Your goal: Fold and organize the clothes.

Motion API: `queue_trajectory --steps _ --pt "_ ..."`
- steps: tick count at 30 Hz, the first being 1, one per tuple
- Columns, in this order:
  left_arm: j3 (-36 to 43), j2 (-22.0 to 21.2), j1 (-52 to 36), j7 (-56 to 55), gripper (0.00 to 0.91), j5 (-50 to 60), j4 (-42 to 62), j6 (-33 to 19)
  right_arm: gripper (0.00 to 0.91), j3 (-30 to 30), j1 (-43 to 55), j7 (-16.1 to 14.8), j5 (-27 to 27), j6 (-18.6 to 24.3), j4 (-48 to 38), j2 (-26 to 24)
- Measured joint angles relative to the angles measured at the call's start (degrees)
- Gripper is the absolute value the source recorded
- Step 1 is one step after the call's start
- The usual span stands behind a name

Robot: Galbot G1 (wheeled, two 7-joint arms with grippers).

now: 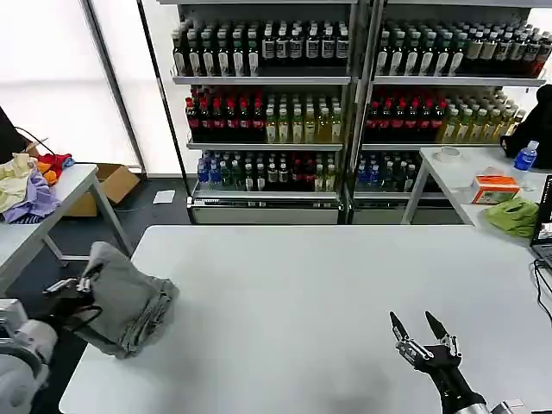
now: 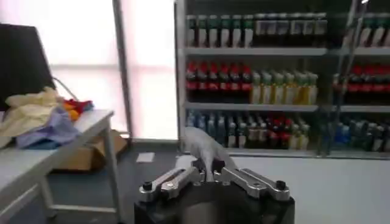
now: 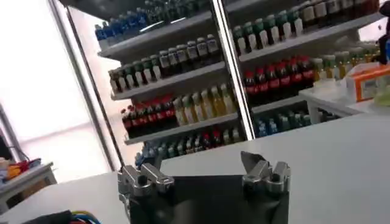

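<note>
Left hand (image 1: 79, 285) pinches the folded grey shirt (image 1: 129, 297) at the white bench's (image 1: 328, 293) left edge; right hand (image 1: 420, 332) hovers over the bench, fingers spread.

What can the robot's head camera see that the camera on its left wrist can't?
Only the head view shows the whole grey shirt bunched at the white table's left edge, and the right tool, open above the table's near right. Only the left wrist view shows the left tool close up, its fingers pinched on a fold of shirt. Both show the drink shelves and the side table piled with cloths.
</note>
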Motion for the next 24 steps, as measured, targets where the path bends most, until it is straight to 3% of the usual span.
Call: queue_trajectory --steps 7,14,15,16,17,18,24 --pt "20.16 -4.31 -4.43 -7.62 0.02 -3.15 -1.93 -0.42 0.907 1.01 -0.85 0.09 -0.11 -0.21 0.77 0.65" --pt "37.67 -11.13 -12.06 -15.85 0.04 -7.81 2.6 -0.04 0.907 1.58 -1.88 0.5 -0.67 -1.1 1.69 1.31" --pt "39.24 -12.11 -13.21 -17.06 0.121 -8.46 3.47 -0.04 0.907 1.55 -1.94 0.65 -0.86 -1.34 1.9 1.39" --pt "40.74 -13.2 -14.51 -18.43 0.423 -9.27 4.44 -0.09 0.907 1.44 -1.94 0.75 -1.02 -1.57 2.07 1.44" --pt "41.92 -14.11 -15.63 -19.59 0.615 -10.03 5.26 -0.19 0.907 1.34 -1.93 0.88 -1.22 -1.83 2.2 1.49" --pt "42.95 -14.98 -16.76 -20.79 0.907 -10.88 6.05 -0.33 0.907 1.13 -1.9 1.05 -1.48 -2.19 2.39 1.52" --pt "45.88 -18.64 -23.33 -25.95 0.907 -15.36 9.83 -1.59 0.907 -1.62 -0.68 2.9 -3.37 -5.68 3.17 1.05"
